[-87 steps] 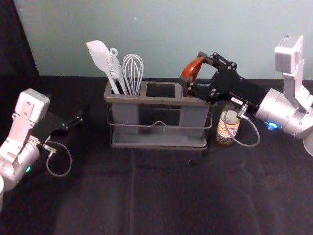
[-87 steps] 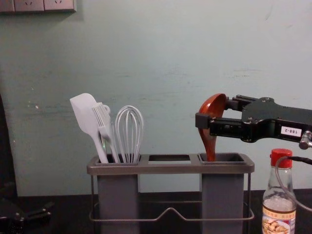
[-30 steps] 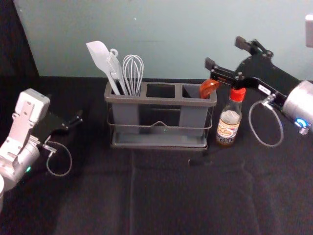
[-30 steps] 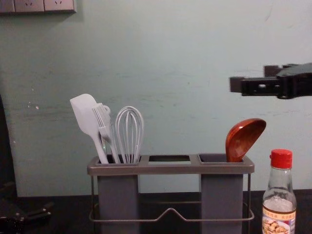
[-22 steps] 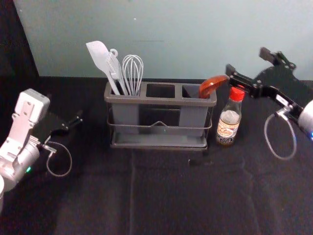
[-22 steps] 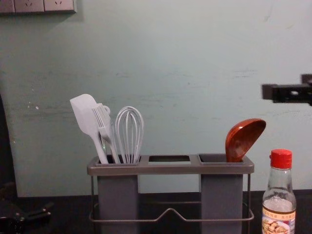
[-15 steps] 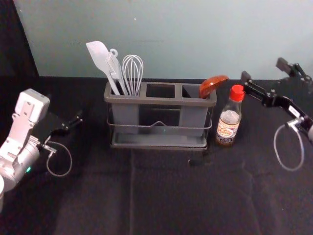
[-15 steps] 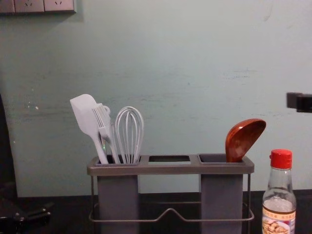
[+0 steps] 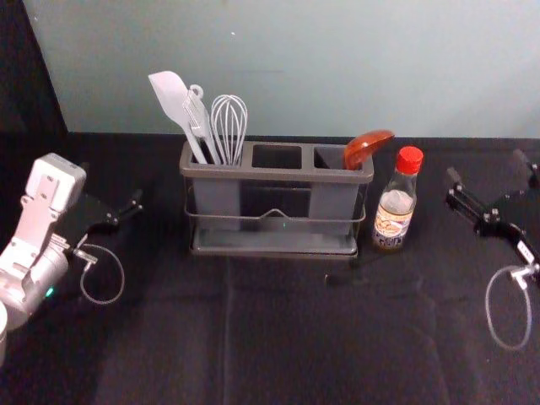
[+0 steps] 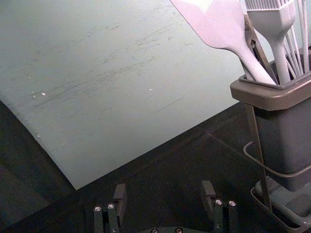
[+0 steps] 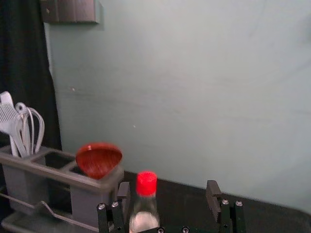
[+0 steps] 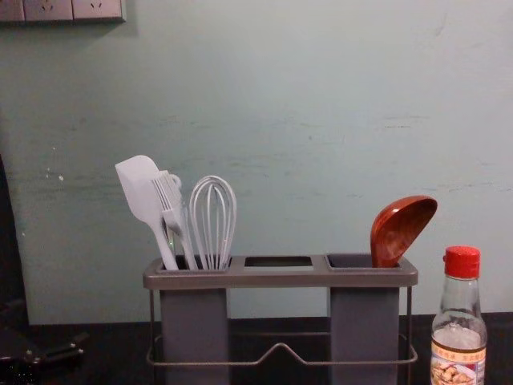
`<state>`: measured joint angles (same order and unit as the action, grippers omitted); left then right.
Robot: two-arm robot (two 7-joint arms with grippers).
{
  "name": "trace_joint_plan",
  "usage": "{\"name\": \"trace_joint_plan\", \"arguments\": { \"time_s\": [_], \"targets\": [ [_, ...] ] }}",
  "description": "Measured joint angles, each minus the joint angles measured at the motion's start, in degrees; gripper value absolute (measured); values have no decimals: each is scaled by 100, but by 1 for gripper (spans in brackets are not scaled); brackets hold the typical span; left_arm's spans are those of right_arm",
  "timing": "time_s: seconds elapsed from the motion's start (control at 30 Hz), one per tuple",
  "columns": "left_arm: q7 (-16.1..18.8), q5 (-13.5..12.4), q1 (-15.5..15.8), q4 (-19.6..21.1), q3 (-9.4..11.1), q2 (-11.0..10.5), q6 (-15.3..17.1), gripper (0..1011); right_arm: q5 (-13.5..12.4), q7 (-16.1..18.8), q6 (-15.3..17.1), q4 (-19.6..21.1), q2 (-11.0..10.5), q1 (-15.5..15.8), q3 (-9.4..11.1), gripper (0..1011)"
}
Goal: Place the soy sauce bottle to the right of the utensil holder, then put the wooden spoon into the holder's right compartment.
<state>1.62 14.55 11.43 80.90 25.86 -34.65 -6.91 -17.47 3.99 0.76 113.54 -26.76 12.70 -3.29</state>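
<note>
- One utensil holder [image 9: 253,174], with three compartments [image 9: 333,202] side by side in its top and one tray [image 9: 274,244] at its base.
- One wooden spoon [image 9: 364,149], reddish brown.
- One soy sauce bottle [image 12: 458,337], glass, with one red cap [image 12: 462,262].
- One pale spatula [image 12: 138,186].
- One pale brush [image 12: 166,196] with bristles.
- One whisk [image 9: 229,126] with wire loops.
- At least one more utensil, ring-topped [image 9: 196,89], partly hidden behind the brush.
- Two robot grippers: one left gripper [image 9: 110,186], one right gripper [image 9: 486,165].
- Three wall socket plates [image 12: 98,10] in a row.
</note>
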Motion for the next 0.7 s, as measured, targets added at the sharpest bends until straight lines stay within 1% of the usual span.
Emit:
{"name": "trace_joint_plan", "arguments": {
  "time_s": [0.03, 0.1, 0.13, 0.23, 0.4, 0.53, 0.7],
  "targets": [
    [0, 0, 0, 0, 0, 0, 0, 1005, 53, -36, -94, -56, 64, 82, -9, 1004],
    [0, 0, 0, 0, 0, 0, 0, 1005, 71, -61, -163, -136, 136, 144, -19, 1004],
    [0, 0, 0, 0, 0, 0, 0, 1005, 64, -67, -202, -234, 210, 183, -33, 1004],
    [0, 0, 0, 0, 0, 0, 0, 1005, 28, -63, -257, -445, 328, 202, -59, 1004],
    [0, 0, 0, 0, 0, 0, 0, 1005, -18, 105, -376, -764, 434, 129, -114, 1004],
    [0, 0, 0, 0, 0, 0, 0, 1005, 28, 254, -484, -1026, 501, 3, -178, 1004],
    [0, 0, 0, 0, 0, 0, 0, 1005, 117, 324, -492, -1134, 559, -44, -220, 1004]
  ]
}}
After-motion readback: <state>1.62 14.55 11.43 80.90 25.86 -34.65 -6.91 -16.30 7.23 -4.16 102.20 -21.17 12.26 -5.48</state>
